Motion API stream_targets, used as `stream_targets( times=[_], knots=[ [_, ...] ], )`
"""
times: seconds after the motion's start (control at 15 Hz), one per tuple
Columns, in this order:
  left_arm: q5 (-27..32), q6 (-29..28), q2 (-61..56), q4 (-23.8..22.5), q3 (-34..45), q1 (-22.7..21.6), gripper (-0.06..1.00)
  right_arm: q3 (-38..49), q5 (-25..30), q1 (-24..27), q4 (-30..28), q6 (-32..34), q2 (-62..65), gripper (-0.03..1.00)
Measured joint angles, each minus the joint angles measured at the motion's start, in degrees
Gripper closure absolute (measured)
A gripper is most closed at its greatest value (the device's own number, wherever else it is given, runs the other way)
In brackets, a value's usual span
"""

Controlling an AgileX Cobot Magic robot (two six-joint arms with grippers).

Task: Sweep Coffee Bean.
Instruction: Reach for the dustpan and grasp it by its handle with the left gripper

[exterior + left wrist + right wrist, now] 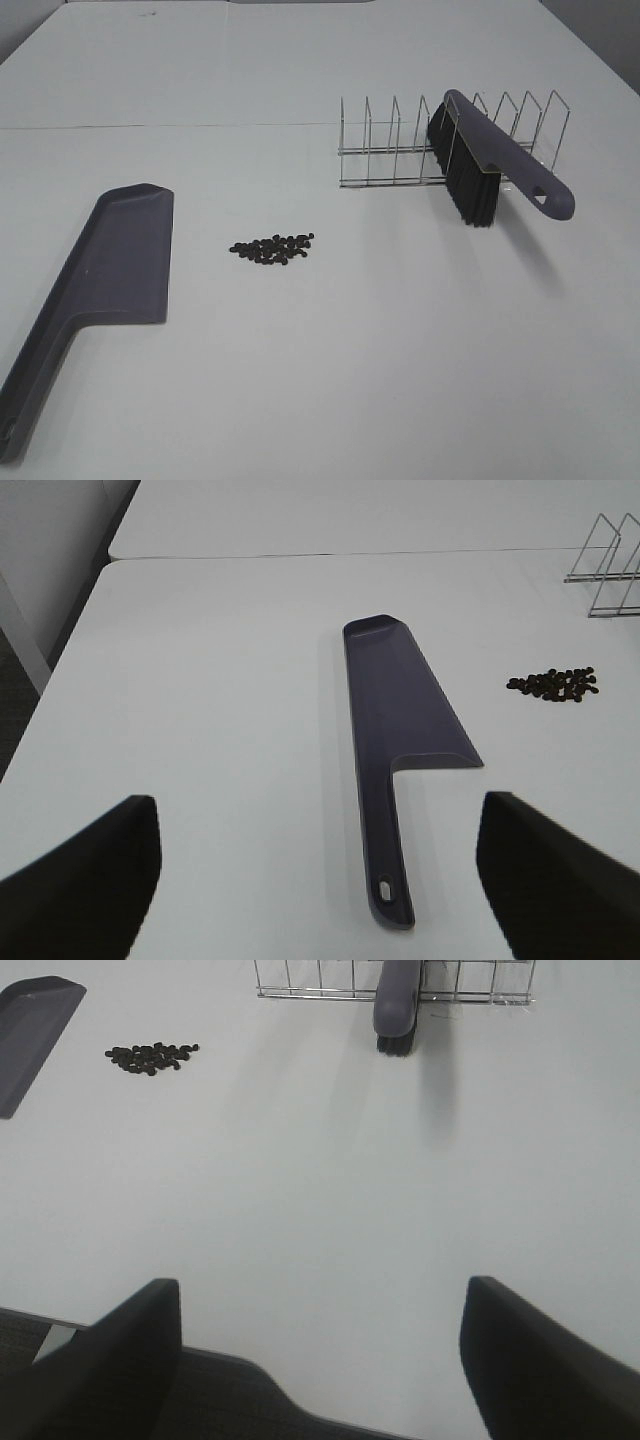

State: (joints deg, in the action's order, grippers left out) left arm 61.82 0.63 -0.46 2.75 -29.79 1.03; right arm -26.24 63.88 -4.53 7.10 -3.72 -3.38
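Coffee beans [272,250], tiny dark brown ovals in one small loose cluster, lie on the bare white table [400,350], roughly centre-left in the high view. Nothing touches them.

Left to right. Far left, the flat dark purple-grey plastic dustpan [110,270] lies on the table, long handle toward the near edge, wide end pointing away. It sits near the beans but apart from them, with a clear strip of table between. No beans are on it. The left gripper [315,802] hangs over the near end of the dustpan handle, jaws spread wide, holding nothing.

Then comes the bean cluster, then a stretch of table.

Right of centre, further back, stands a thin silver wire rack [400,150] with upright loops. The purple-handled hand brush with black bristles [490,160] leans in its right part, bristles down at the table, handle sloping toward the right. It is well apart from the beans. The right gripper [322,1288] sits back near the table's near edge, far from the brush, jaws wide apart, empty.

Neither arm shows in the high view.

Progress, as I judge it: nothing done. Brush not picked up, dustpan not picked up, beans unswept. Left to do: grasp the brush from the rack, grasp the dustpan handle, bring the pan edge up beside the cluster, sweep every bean onto it.
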Motion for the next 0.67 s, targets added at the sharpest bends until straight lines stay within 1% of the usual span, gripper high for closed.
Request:
stream_targets(
  times=[0.67],
  knots=[
    [0.00,0.06,0.00,0.00,0.00,0.00,0.17,0.00,0.00,0.00,0.06,0.00,0.00,0.28]
  ],
)
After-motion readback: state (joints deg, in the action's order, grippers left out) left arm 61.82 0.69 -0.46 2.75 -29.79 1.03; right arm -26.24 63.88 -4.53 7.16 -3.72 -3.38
